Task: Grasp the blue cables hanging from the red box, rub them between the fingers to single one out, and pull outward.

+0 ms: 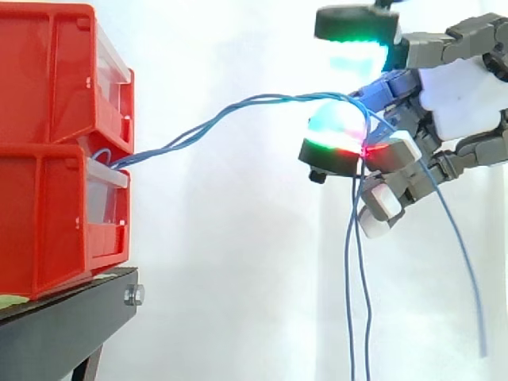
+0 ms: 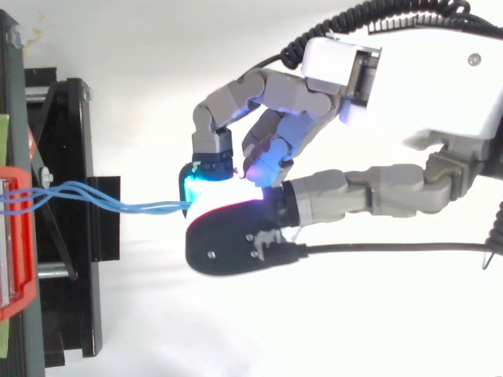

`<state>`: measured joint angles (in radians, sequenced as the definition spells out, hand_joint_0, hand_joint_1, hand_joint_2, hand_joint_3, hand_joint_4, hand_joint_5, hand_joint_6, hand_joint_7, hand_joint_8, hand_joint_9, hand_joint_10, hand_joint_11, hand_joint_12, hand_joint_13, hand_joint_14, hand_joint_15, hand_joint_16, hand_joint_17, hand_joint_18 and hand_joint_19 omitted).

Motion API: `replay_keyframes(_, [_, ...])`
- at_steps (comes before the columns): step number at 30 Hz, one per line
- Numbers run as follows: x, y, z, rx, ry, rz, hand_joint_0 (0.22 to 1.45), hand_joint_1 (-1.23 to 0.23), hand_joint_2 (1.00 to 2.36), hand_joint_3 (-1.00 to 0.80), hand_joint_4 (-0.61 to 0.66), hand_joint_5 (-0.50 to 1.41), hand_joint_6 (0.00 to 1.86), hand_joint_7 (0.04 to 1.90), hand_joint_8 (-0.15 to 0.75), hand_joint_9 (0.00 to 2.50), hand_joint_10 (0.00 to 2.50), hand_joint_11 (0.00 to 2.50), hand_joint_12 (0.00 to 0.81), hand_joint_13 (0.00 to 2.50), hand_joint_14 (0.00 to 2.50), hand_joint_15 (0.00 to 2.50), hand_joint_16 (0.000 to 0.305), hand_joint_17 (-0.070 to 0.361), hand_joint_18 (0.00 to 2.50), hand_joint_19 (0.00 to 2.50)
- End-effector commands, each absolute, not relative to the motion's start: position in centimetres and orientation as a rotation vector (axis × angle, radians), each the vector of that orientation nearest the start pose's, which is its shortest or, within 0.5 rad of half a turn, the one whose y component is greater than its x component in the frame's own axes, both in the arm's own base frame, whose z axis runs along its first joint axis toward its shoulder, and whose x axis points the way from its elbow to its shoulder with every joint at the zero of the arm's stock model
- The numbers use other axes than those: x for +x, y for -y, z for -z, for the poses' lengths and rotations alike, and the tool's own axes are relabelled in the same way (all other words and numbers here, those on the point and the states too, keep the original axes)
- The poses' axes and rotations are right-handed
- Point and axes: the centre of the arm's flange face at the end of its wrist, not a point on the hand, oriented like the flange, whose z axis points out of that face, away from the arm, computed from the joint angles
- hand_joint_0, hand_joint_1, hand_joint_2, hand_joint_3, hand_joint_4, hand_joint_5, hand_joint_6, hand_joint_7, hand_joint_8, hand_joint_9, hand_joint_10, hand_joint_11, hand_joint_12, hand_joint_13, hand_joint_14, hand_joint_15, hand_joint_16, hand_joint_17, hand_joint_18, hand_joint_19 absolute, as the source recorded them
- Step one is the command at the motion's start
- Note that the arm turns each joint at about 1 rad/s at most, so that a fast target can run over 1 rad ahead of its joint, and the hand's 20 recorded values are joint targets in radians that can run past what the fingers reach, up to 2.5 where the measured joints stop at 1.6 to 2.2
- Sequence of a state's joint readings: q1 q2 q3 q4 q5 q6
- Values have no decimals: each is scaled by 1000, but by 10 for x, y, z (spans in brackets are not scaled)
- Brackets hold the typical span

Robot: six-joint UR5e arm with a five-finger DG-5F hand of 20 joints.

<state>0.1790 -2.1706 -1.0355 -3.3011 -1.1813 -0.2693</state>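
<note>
- In the side view, I have the blue cables (image 1: pixel 262 99) draped over my lower pad, my upper pad standing clear of them. They are sloping left and down from my hand (image 1: pixel 456 95) to the red box (image 1: pixel 48 119), loose ends hanging below.
- In the top view, the cables (image 2: pixel 118 203) are stretching straight left from my pads (image 2: pixel 206 184) to the box (image 2: pixel 20 236). I am judging the outward pull as rightward, along their length.

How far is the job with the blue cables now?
Done: the robot hand has the blue cables coming from the red bins draped over the lower of its glowing fingertips. In hand: several strands run together over the fingertip, so none is singled out yet; their loose ends hang below. Left: rubbing one free and pulling it outward.
</note>
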Motion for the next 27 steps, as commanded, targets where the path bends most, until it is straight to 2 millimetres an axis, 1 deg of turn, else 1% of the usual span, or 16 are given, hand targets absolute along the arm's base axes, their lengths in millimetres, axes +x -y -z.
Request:
replay_keyframes(1, [719,44,-371,1205,-1378,-715,594,-591,1018,-198,141,-181,875,1141,285,1097,31,1084,397,824,29,741,52,117,538,638])
replay_keyframes(3, [719,44,-371,1206,-1380,-714,604,-658,1020,-153,136,-188,896,1083,287,1069,29,1098,399,817,30,752,53,119,543,642])
replay_keyframes(5, [719,44,-371,1204,-1379,-714,613,-696,1021,-133,95,-192,902,1075,283,1053,30,1110,396,807,29,755,52,118,539,635])
replay_keyframes(7, [719,44,-371,1204,-1379,-714,640,-760,1021,-155,47,-197,909,1081,279,1042,29,1107,393,794,30,752,53,118,536,618])
replay_keyframes(10, [719,44,-371,1203,-1380,-713,675,-819,1020,-218,23,-200,913,1096,275,1032,29,1110,385,780,28,739,52,117,534,601])
replay_keyframes(13, [719,45,-371,1205,-1378,-713,704,-844,1016,-288,7,-200,916,1091,270,1034,29,1114,384,775,30,727,52,116,530,582])
replay_keyframes(15, [719,45,-371,1203,-1379,-712,719,-851,1013,-342,-9,-199,921,1145,272,1058,30,1120,383,772,32,727,51,115,529,581])
replay_keyframes(20, [719,45,-371,1204,-1378,-711,742,-849,1004,-446,-5,-194,923,1105,266,1086,29,1145,378,772,30,718,51,114,534,584])
replay_keyframes(24, [719,44,-371,1203,-1379,-712,730,-859,1000,-496,10,-187,918,1105,270,1101,28,1158,377,774,30,720,50,113,537,582])
replay_keyframes(27, [719,44,-371,1204,-1378,-710,709,-845,1000,-500,16,-179,913,1119,269,1118,30,1163,375,778,30,728,50,112,536,591])
